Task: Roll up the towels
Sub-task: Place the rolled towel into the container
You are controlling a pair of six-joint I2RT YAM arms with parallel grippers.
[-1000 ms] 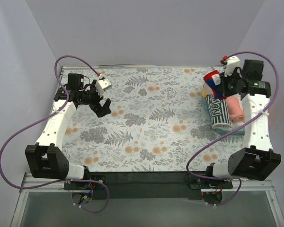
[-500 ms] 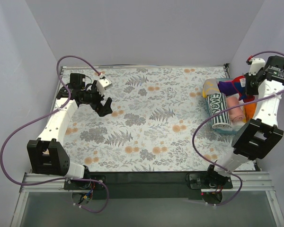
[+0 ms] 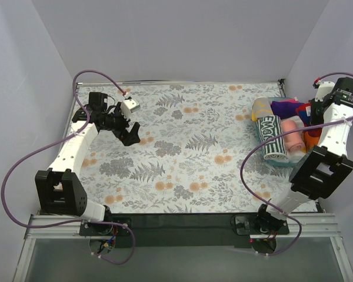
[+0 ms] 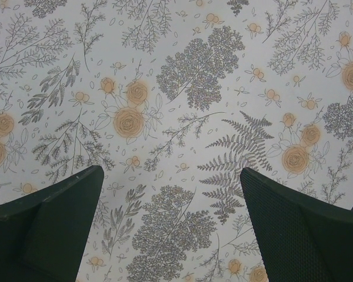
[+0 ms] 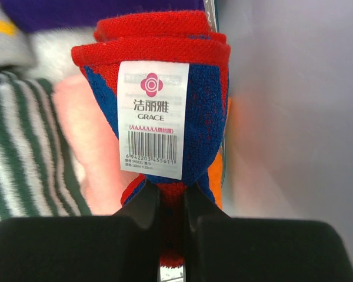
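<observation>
My right arm has swung back toward the wall at 3 o'clock. My right claw (image 5: 170,197) is clenched on the red-and-blue terry towel (image 5: 203,111) with its white label, just beside the salmon-pink rolled towel (image 5: 88,147), at the table's 2 o'clock. My left claw (image 4: 170,173) hangs released above the flower-and-fern covered table (image 4: 182,76) at 10 o'clock.

The right gripper (image 5: 172,197) hides the red-and-blue towel (image 5: 203,111) at its base; the pink towel (image 5: 89,150) leftward is half covered.

The towels (image 3: 282,130) lie heaped together at the far right of the table covering (image 3: 188,158).
</observation>
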